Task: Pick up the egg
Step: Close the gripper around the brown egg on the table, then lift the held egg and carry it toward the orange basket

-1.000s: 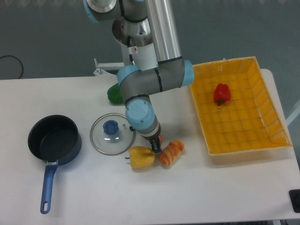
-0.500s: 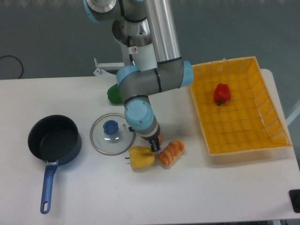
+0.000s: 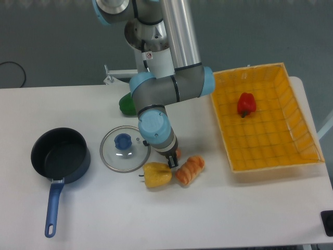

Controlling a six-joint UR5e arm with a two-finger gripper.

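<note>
We see the white table point(image 3: 244, 208) filling most of the view, with the robot arm point(image 3: 174, 62) reaching down over its middle from the back edge. On the right stands a yellow mesh basket point(image 3: 291, 104), and a red pepper point(image 3: 246, 103) lies inside it toward the back. At the left sits a dark blue pot point(image 3: 61, 154) with its handle pointing toward the near edge, and just right of it lies a glass lid point(image 3: 125, 148) with a blue knob, flat on the table. Behind the lid, partly hidden by the arm, we can make out a green pepper point(image 3: 127, 104). In front of the lid lies a yellow pepper point(image 3: 156, 174), and just beside it on the right an orange ridged croissant point(image 3: 190, 169). The claw point(image 3: 171, 160) points down into the gap behind these two, its dark fingers low at the table. The egg point(image 3: 178, 153) shows only as a small brownish-pink sliver at the right side of the claw, just behind the croissant. The wrist hides most of it, so we cannot tell how far the fingers are parted or whether they have hold of the egg.
</note>
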